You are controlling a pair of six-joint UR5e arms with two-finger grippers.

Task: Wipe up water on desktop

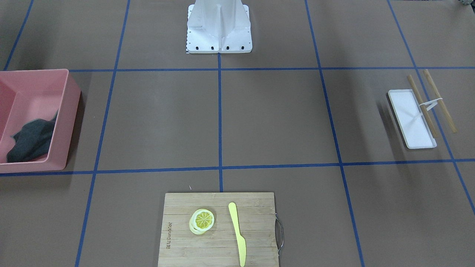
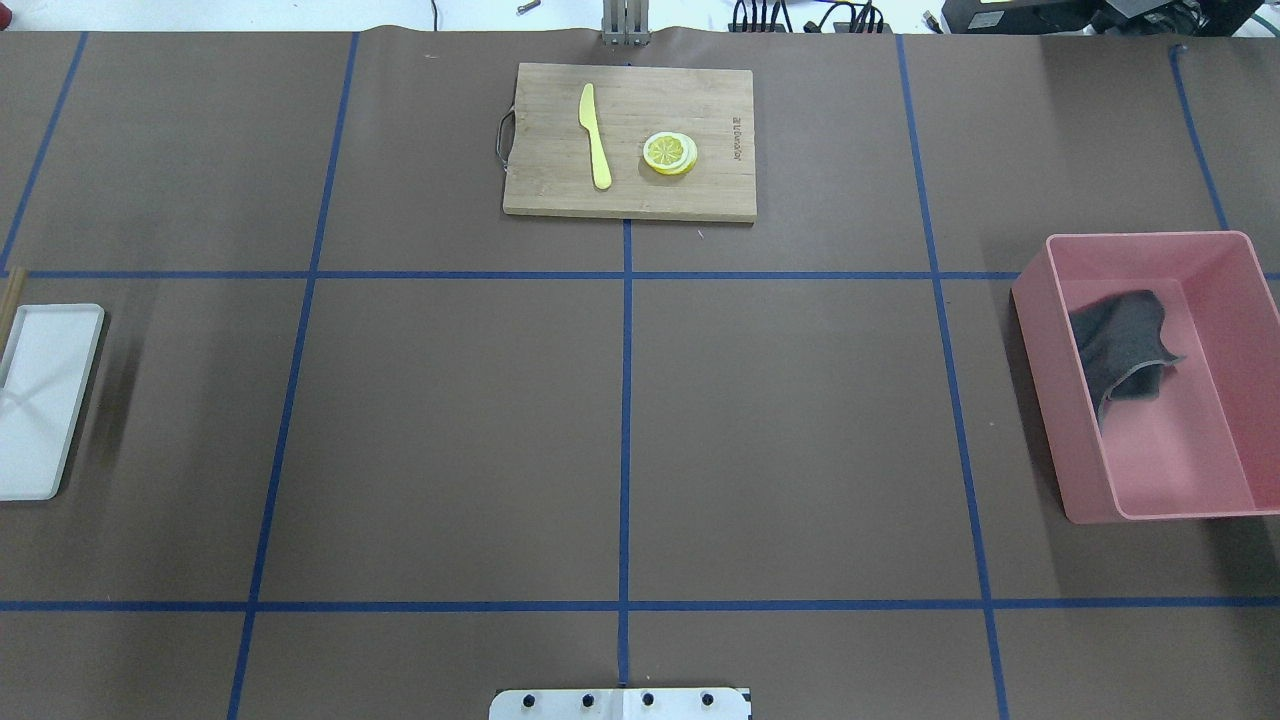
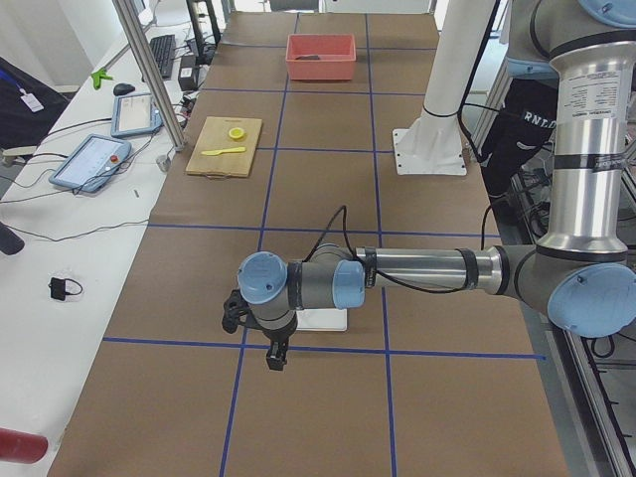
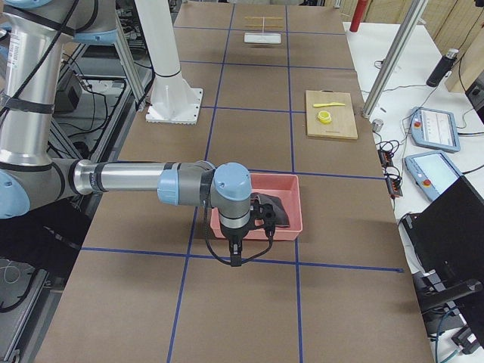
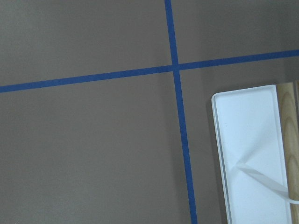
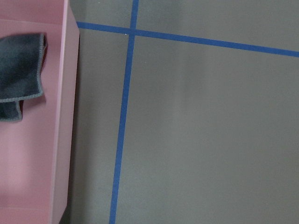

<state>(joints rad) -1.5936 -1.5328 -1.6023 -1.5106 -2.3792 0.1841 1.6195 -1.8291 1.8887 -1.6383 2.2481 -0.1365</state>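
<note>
The brown worktop point(image 2: 450, 430) fills the overhead view, gridded with blue tape. At 3 o'clock a grey cloth point(image 2: 1115, 345) lies inside the pink bin point(image 2: 1045, 400), and the right pincer point(image 4: 263, 213) hangs beside it. The left pincer point(image 3: 235, 310) hangs by the white tray point(image 2: 60, 340) at 9 o'clock. Whether either pincer is open or closed cannot be told.

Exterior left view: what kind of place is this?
Likely a robotics lab workcell: a tape-gridded desktop, teach pendants on a side bench, and the robot's left arm reaching over it.
</note>
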